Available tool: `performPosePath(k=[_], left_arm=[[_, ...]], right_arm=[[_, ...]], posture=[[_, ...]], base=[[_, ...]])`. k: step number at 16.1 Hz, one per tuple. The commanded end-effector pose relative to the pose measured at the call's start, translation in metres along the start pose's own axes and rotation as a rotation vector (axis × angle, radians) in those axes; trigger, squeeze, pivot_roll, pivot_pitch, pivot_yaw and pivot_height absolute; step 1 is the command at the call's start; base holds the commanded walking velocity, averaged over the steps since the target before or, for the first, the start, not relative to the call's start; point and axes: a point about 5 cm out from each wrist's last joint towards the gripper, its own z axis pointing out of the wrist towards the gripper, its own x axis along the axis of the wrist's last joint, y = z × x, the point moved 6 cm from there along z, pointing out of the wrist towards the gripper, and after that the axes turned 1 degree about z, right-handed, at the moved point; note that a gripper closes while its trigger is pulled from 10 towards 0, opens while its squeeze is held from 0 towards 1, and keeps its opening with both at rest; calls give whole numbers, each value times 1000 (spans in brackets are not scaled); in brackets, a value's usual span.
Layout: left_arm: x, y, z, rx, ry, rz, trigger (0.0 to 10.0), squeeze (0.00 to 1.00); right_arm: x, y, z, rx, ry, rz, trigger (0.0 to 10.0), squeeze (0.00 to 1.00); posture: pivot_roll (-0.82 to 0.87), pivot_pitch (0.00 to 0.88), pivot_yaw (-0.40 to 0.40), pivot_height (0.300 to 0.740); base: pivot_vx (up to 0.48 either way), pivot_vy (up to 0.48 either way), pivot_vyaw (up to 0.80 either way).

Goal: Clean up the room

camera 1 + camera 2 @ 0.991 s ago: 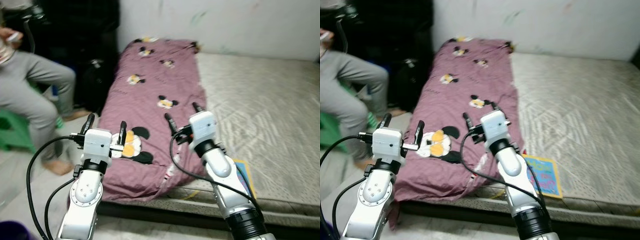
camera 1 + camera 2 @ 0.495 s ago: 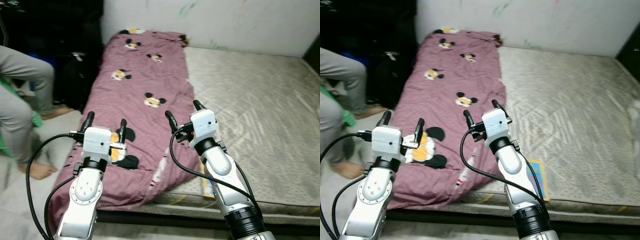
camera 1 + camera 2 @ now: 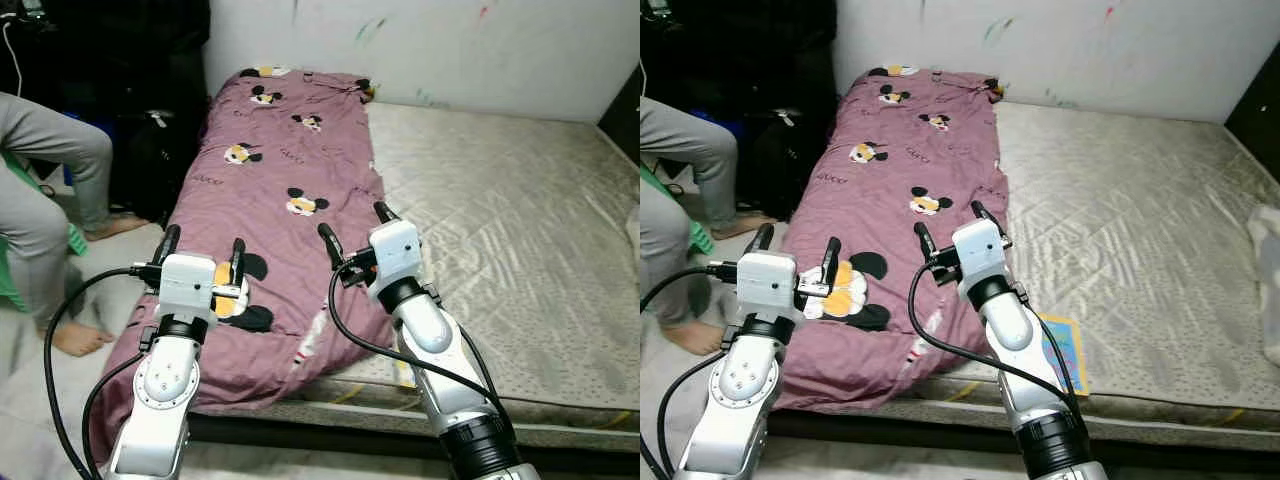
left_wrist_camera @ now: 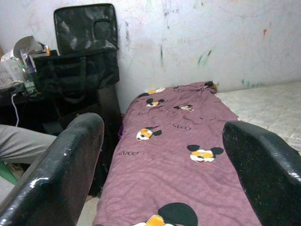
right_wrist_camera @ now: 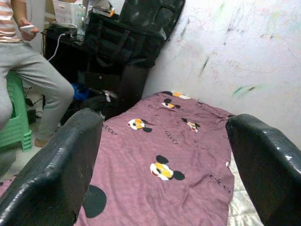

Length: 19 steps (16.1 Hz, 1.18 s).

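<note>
Both pincers open, empty — left pincer (image 3: pixel 200 258), right pincer (image 3: pixel 351 227) above the purple blanket (image 3: pixel 275 190) on the bed's left side.

A low bed (image 3: pixel 1140 260) with a bare grey quilted mattress stands against a white wall (image 3: pixel 450 40) streaked with small paint marks. Dark bags (image 4: pixel 75 66) are stacked in the corner beside it, above a pale floor (image 3: pixel 40 390).
</note>
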Motion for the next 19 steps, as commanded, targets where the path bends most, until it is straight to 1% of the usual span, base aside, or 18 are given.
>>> performPosePath(k=[1,12,15,19], left_arm=[[1,2,0,-2,1,2,10000,0],[1,3,1,-5,4,-1,10000,0],[1,0,1,2,5,2,10000,0],[1,2,2,1,6,-1,10000,0]], right_arm=[[-3,4,-2,-6,-11,-1,10000,0],[-3,4,-1,-6,-10,2,10000,0],[-4,4,0,-6,-11,2,10000,0],[-4,4,1,0,-9,0,10000,0]], posture=[[-18,54,-73,740],[-17,50,-77,740],[-11,42,-77,740],[-14,36,-81,740]], base=[[0,-364,0],[0,-358,0],[0,-354,0],[0,-305,0]])
